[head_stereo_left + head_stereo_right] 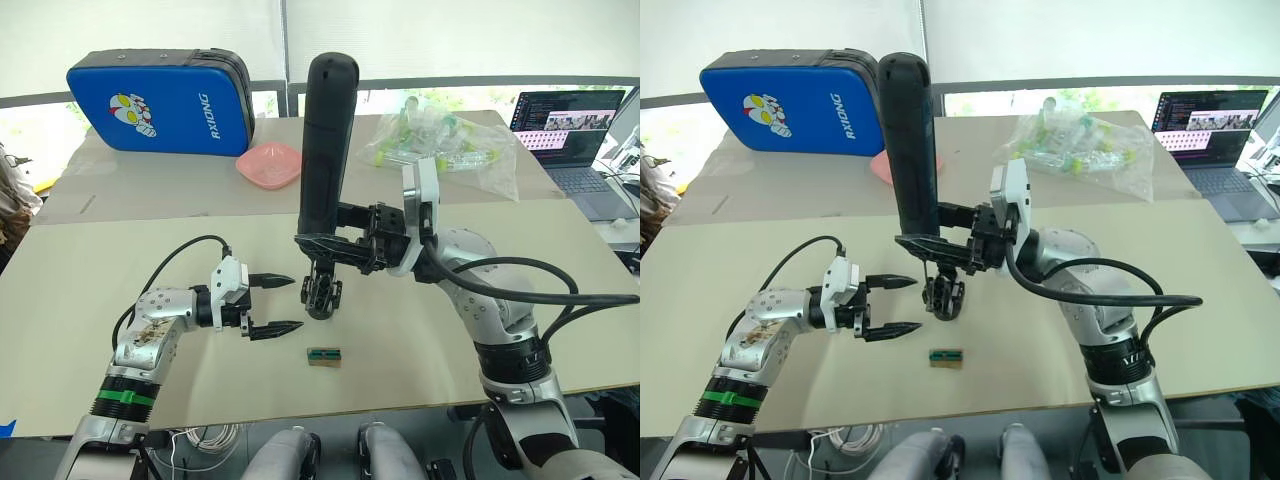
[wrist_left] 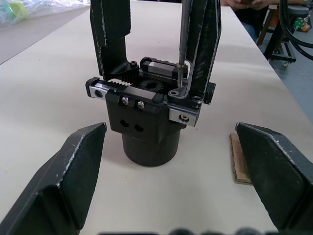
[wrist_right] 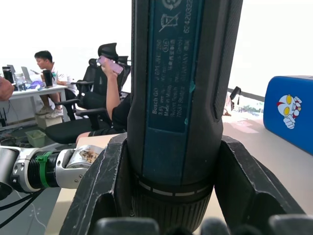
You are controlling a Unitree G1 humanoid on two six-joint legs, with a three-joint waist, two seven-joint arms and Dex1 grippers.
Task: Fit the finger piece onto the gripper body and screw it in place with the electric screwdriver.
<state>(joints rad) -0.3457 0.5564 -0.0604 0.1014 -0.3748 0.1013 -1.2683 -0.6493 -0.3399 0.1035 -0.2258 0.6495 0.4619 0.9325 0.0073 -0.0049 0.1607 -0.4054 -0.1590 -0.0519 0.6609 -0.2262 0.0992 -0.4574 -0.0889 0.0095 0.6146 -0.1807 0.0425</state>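
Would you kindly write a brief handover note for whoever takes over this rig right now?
Right hand: shut on the electric screwdriver, held upright, bit down on a screw on the gripper body.
Left hand: open, empty, beside the gripper body.
The gripper body stands on the table, both fingers up; the finger piece looks fitted.
Still to do: finish driving the screw; whether it is tight cannot be told.

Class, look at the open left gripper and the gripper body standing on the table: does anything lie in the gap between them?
Nothing visible does. The left gripper is open, facing the gripper body across bare table. The small green-and-tan block lies off to the side, nearer the robot.
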